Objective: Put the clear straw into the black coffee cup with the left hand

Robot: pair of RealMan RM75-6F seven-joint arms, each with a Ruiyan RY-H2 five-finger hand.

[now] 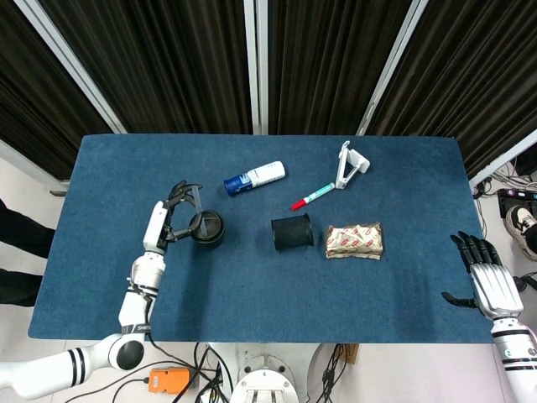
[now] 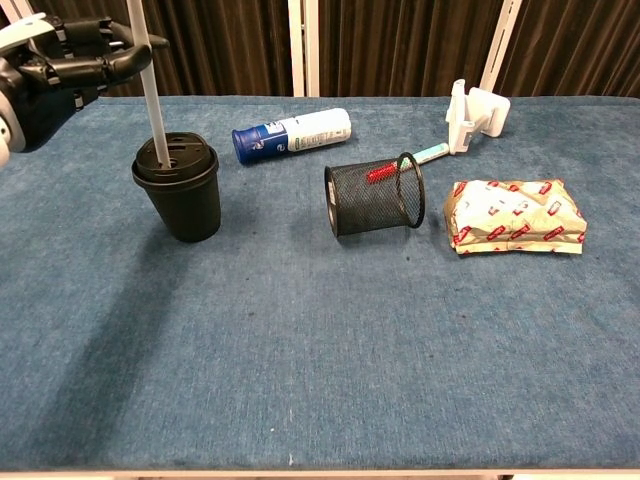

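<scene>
One clear straw [image 2: 151, 95] stands pinched in the left hand [image 2: 62, 62], its tip at the black coffee cup [image 2: 180, 195] lid; missing the lid's opening could tip the cup.

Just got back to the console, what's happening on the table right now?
The left hand holds the clear straw upright, its lower end at the lid of the black coffee cup; whether it has entered the lid hole is unclear. The right hand rests open off the table's right edge, holding nothing. A black mesh pen holder lies tipped nearby.
</scene>
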